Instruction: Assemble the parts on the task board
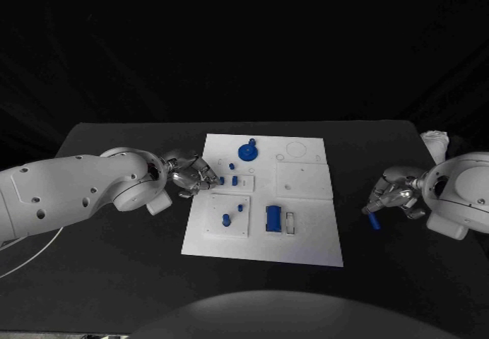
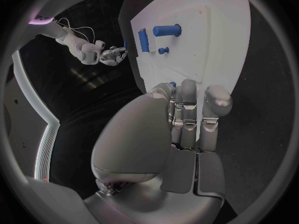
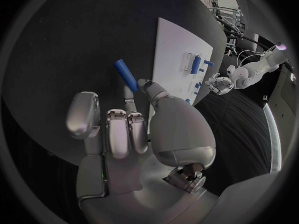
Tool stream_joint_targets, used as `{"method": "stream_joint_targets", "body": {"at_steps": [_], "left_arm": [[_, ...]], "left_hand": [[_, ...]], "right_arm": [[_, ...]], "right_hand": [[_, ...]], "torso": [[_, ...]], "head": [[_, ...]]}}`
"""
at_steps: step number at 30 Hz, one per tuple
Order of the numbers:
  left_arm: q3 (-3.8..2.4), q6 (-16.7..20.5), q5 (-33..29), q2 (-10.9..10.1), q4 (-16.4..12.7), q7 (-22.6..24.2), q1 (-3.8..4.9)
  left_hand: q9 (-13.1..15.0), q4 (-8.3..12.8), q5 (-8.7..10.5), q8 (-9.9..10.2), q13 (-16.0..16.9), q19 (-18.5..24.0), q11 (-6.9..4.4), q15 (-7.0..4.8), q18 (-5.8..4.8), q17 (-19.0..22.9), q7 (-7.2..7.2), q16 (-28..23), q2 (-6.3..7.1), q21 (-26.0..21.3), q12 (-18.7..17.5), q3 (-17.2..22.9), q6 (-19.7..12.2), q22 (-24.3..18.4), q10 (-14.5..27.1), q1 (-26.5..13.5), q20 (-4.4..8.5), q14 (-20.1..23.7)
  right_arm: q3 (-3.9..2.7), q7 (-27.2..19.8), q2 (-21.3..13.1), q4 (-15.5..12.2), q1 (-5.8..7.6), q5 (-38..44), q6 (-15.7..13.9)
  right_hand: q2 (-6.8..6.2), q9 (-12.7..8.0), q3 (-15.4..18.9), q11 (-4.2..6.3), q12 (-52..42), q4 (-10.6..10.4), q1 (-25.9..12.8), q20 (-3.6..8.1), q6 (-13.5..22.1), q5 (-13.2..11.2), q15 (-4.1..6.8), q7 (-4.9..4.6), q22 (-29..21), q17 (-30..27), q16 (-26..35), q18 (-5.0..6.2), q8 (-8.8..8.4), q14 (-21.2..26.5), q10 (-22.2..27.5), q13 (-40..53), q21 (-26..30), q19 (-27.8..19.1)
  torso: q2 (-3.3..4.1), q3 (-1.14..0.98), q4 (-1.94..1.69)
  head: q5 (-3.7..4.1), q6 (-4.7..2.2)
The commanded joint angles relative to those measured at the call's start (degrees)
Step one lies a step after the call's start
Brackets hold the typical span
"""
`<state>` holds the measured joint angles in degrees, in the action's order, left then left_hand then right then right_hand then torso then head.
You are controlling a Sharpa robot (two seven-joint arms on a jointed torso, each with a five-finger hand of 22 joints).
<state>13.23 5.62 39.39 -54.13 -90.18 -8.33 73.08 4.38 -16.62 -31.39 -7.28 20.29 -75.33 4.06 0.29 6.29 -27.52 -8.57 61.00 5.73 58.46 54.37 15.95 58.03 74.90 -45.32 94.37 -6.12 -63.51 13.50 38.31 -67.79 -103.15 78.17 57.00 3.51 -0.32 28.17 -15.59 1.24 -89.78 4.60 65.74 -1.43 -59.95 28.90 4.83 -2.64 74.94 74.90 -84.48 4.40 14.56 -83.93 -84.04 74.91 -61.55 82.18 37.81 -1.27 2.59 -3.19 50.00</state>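
Board point(image 1: 306, 244) first — the white plate lies in the middle of the black desk point(image 1: 122, 282), with both arms flanking it. On it sit a round blue knob point(image 1: 248, 151) near the far edge, a blue block point(image 1: 274, 218) standing lengthwise toward the near side, and small blue pegs point(image 1: 230, 212) on the left half. Off the board's right edge, over the bare desk, the right hand point(image 1: 392, 194) pinches a short blue rod point(image 1: 374, 222), whose long axis slants down and away from the fingers. The board lies to that hand's left, well apart, so I judge the rod must travel leftward to reach any socket. The left hand point(image 1: 191, 175) hovers over the board's left edge, fingers curled in beside two small blue pegs point(image 1: 228, 181) — I cannot tell whether it holds anything. Darkness surrounds the desk.
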Motion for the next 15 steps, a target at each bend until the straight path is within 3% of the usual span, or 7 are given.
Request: {"method": "stream_joint_targets", "body": {"at_steps": [1,6,15], "left_arm": [[-0.02,-0.76,0.05,0.14,-0.06,-0.06,0.05],[-0.02,-0.84,0.05,0.32,0.09,-0.02,0.05],[-0.02,-1.22,0.05,0.77,0.39,0.04,0.04]], "left_hand": [[-0.01,0.00,-0.18,-0.22,-0.02,0.43,-0.07,-0.15,0.16,0.06,0.14,-0.05,0.25,-0.34,0.00,0.29,0.10,6.52,0.51,-0.36,-0.10,0.38],[-0.01,0.00,-0.18,-0.22,-0.02,0.43,-0.07,-0.15,0.16,0.06,0.14,-0.05,0.25,-0.34,0.00,0.29,0.10,6.52,0.51,-0.36,-0.10,0.38],[-0.01,0.00,-0.18,-0.23,-0.05,0.46,-0.06,-0.14,0.17,0.07,0.14,-0.05,0.23,-0.39,-0.07,0.33,0.09,6.51,0.62,-0.37,-0.10,0.41]], "right_arm": [[0.02,0.44,0.64,-0.59,0.92,-1.96,1.87],[0.01,0.43,2.07,-1.12,1.93,-3.69,1.45],[0.01,0.37,6.43,-0.43,2.27,-8.44,-1.11]], "right_hand": [[-0.22,1.20,-2.15,0.50,-0.22,1.74,-0.61,0.27,-0.32,-0.08,0.40,0.13,7.72,5.84,0.25,1.01,0.45,-4.10,-5.96,15.09,0.39,-0.11],[-0.17,1.39,-2.22,0.48,-0.22,1.70,-0.83,0.27,-0.12,-0.35,0.40,0.10,7.70,5.63,0.39,1.01,0.45,-4.06,-5.96,15.09,0.50,-0.13],[-0.02,1.90,-2.27,0.34,-0.22,1.32,-1.76,0.22,0.55,-1.16,0.30,-0.06,7.35,5.23,0.67,1.22,0.36,-3.97,-5.96,15.09,1.91,-0.52]], "torso": [[0.01,0.00,0.02],[-0.01,0.01,-0.01],[0.02,0.00,-0.03]], "head": [[0.07,0.00],[0.31,0.00],[0.60,0.00]]}}
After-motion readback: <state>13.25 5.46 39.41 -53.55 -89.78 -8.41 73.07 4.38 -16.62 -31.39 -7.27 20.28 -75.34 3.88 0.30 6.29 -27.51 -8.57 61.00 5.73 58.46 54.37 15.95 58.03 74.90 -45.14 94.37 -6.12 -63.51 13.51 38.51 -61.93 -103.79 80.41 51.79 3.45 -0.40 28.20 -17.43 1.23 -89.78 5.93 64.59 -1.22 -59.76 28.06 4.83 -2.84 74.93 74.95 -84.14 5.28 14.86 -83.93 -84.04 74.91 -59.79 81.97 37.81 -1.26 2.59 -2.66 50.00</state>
